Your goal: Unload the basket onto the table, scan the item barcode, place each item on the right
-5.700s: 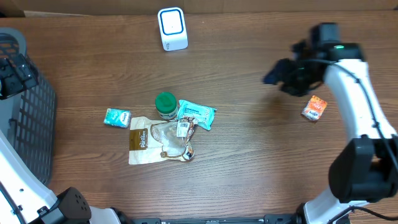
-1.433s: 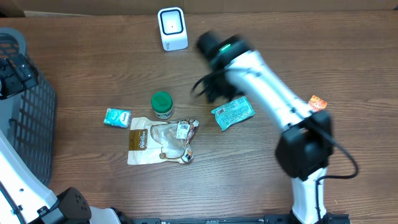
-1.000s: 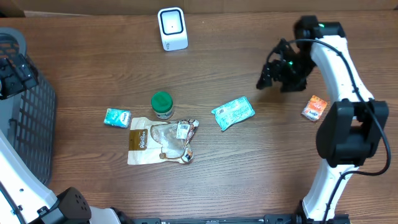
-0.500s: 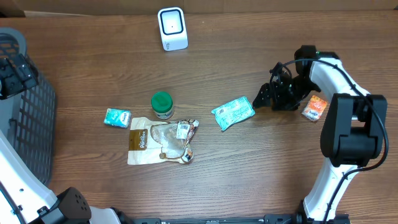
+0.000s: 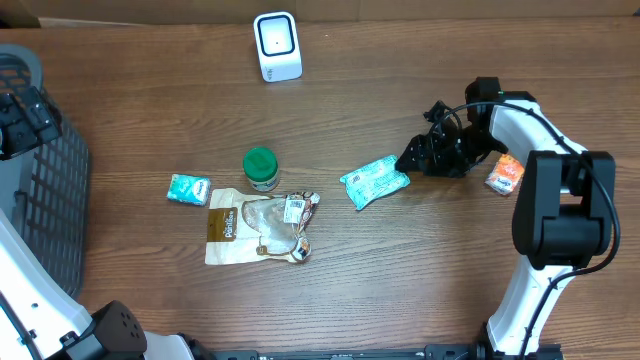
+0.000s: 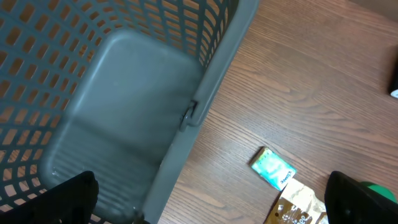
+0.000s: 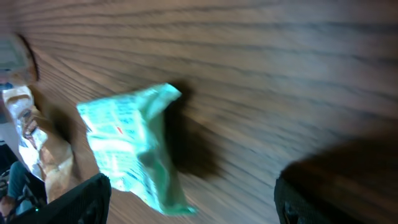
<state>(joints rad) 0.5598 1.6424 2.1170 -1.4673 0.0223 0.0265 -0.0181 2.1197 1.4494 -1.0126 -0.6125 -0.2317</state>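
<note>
across the whole overhead view a brown wooden table point(image 5: 400, 290) is spreading, its grain running side to side. beyond its 12 o'clock edge a tan strip point(image 5: 150, 10) is showing, and nothing more of the room is coming into view. a white scanner point(image 5: 277, 46) is standing at 12 o'clock. a grey mesh basket point(image 5: 45, 190) is sitting at the 9 o'clock edge.

near the middle, toward 9 o'clock, a green-lidded jar point(image 5: 264, 167) is standing upright. a small packet point(image 5: 188, 189) is lying at its 8 o'clock, apart from it. a clear pouch point(image 5: 255, 228) with a brown label is lying flat at the jar's 6 o'clock, its top edge just beside the jar. an orange packet point(image 5: 506, 173) is lying at 3 o'clock, beside the right arm.

the teal packet point(image 5: 375, 181) is lying flat on the wood just to the 3 o'clock side of centre, well apart from the scanner. the right pincer point(image 5: 412, 160) is hanging low at the packet's 2 o'clock corner, just beside it. its jaws are spreading wide and gripping nothing. in the blurred wrist view the packet is lying ahead of the two fingers, and whether a fingertip is touching it cannot be told.

the left pincer point(image 5: 22, 122) is hovering over the basket's rim at 9 o'clock, its jaws gaping fully and holding nothing.
</note>
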